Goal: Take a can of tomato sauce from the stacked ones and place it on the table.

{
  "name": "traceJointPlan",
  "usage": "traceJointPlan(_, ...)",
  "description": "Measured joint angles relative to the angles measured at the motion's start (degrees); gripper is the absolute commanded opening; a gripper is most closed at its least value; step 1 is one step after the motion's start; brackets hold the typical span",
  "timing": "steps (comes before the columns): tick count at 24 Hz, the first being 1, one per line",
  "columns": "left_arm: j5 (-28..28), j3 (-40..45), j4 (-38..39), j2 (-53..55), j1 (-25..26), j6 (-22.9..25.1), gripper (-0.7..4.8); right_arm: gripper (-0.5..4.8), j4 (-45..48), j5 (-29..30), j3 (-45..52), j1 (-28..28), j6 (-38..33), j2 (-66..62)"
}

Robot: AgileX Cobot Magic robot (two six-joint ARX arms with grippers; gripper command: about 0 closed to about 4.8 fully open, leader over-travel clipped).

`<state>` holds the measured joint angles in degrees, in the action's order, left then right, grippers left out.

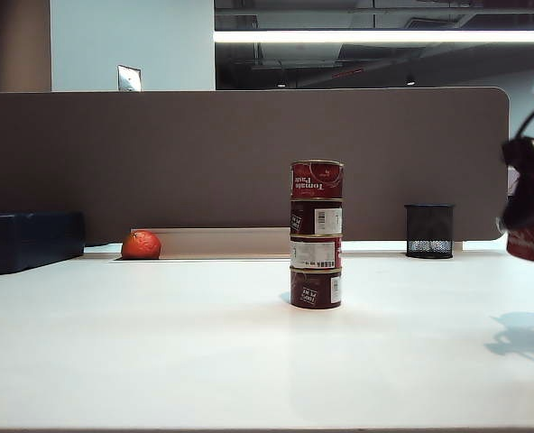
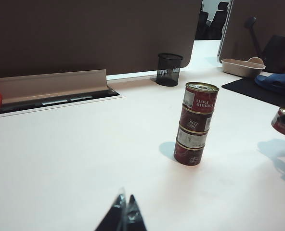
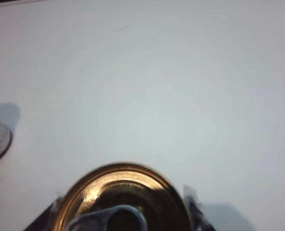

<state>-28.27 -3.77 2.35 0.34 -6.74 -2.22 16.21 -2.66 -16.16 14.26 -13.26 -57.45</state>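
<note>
Black mesh cup [image 1: 428, 231] | orange fruit [image 1: 142, 245] | right gripper [image 3: 125, 211] clamps can [image 3: 121, 195]

Ceiling strip light [image 1: 384, 37] bright; soft shadows on table [image 1: 204, 361]; right wrist view blurred close up.

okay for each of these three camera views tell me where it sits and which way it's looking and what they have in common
Exterior view: low at the table's front edge, facing the can stack and partition; right hand at its right edge.
Left wrist view: above the table, angled toward the stack; left hand tips shut.
Right wrist view: looks straight down on the can of tomato sauce in the right hand.
Shared: exterior and left wrist views show the stack, mesh cup and held can.
</note>
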Motion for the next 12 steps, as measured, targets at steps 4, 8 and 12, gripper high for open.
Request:
traceJointPlan(4,0.0,0.0,0.0,0.0,0.0,0.0,-0.06,2.46,2.4,-0.7,1.5,0.0,0.0,0.0)
traceJointPlan(8,0.0,0.0,0.0,0.0,0.0,0.0,-0.06,2.46,2.5,-1.2,2.4,0.0,0.0,-1.0)
traceJointPlan(12,0.0,0.0,0.0,0.0,0.0,0.0,-0.06,2.46,2.1,-1.2,2.4,0.0,-0.1,-3.1)
